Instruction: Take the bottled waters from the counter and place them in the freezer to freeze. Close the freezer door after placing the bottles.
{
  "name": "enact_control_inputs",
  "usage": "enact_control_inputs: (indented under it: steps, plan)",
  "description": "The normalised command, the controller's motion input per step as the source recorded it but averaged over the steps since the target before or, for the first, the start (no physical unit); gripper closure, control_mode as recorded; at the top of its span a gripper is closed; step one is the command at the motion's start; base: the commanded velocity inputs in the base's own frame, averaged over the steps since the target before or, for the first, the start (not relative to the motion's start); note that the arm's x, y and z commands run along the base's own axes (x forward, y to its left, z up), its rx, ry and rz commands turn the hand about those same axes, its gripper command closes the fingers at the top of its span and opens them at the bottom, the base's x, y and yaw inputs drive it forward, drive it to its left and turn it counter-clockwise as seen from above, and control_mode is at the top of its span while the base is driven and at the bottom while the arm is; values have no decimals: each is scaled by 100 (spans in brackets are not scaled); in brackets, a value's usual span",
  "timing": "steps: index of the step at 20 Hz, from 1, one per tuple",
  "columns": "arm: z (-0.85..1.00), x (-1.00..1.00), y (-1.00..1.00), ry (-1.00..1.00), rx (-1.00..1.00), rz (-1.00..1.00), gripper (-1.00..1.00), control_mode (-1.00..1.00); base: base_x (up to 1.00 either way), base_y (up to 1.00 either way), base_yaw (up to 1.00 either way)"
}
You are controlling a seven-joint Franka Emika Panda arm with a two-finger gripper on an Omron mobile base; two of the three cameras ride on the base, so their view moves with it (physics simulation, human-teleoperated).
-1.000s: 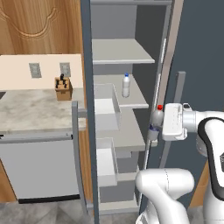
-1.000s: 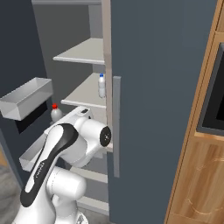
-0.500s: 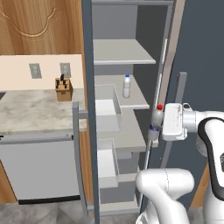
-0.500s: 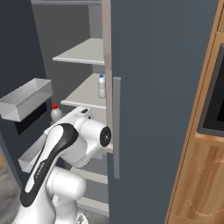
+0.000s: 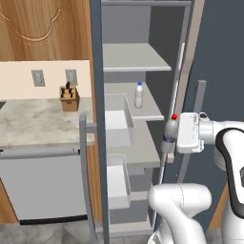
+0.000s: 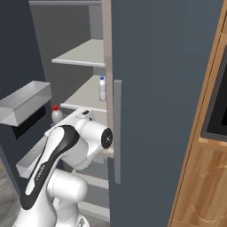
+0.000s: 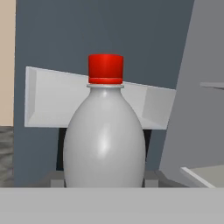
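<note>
One blue-capped bottle shelved — red-capped bottle clamped in end effector, freezer door not yet closed.

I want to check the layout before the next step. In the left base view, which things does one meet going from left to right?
Knife block → freezer door → blue-capped bottle on the shelf → red-capped bottle held in the end effector.
</note>
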Motion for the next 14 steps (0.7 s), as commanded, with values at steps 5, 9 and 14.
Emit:
enact_control_inputs:
  steps: [5, 9, 14]
  plan:
    - [0, 0, 0, 0, 0, 0, 100, 100, 29, 18, 0]
    - [0, 0, 0, 0, 0, 0, 100, 100, 18, 18, 0]
    - [0, 0, 0, 0, 0, 0, 100, 100, 23, 26, 0]
